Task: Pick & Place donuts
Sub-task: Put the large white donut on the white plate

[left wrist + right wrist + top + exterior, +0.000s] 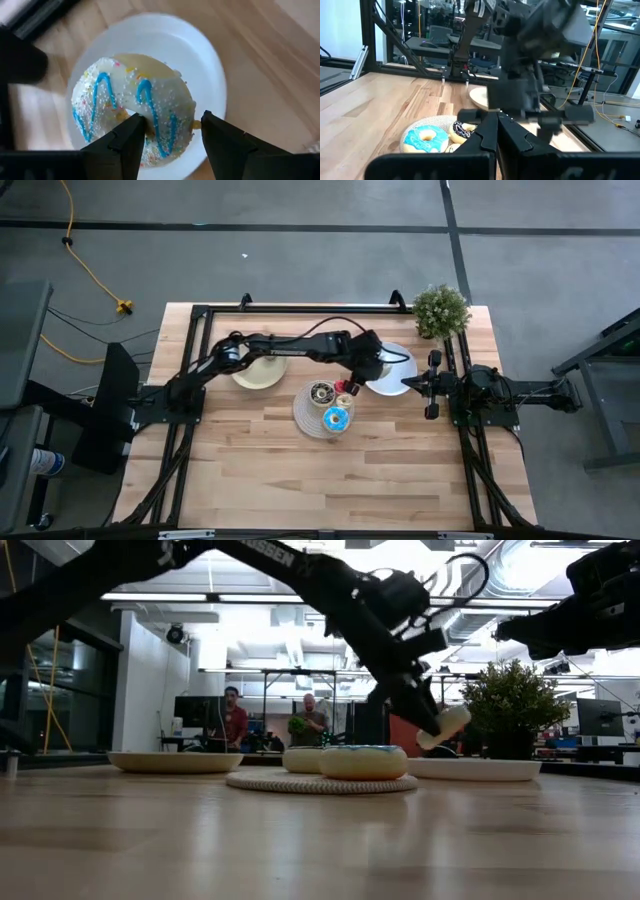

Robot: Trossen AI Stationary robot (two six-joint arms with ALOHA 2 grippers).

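White donut w/ blue icing stripes (132,107) held off the table over the white plate (200,60), pinched through its ring by the left gripper (172,132). Blue-iced donut (336,418) & choc-sprinkled donut (321,392) seen waiting on the woven mat (305,416); tan plate (262,373) beside. Right gripper (432,386) parked at the table's right edge, fingers together, holding nothing; job judged early, approx one of several donuts mid-transfer.

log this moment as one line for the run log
left gripper: shut on white donut, above white plate | right gripper: shut, waiting | woven mat: blue donut, chocolate donut
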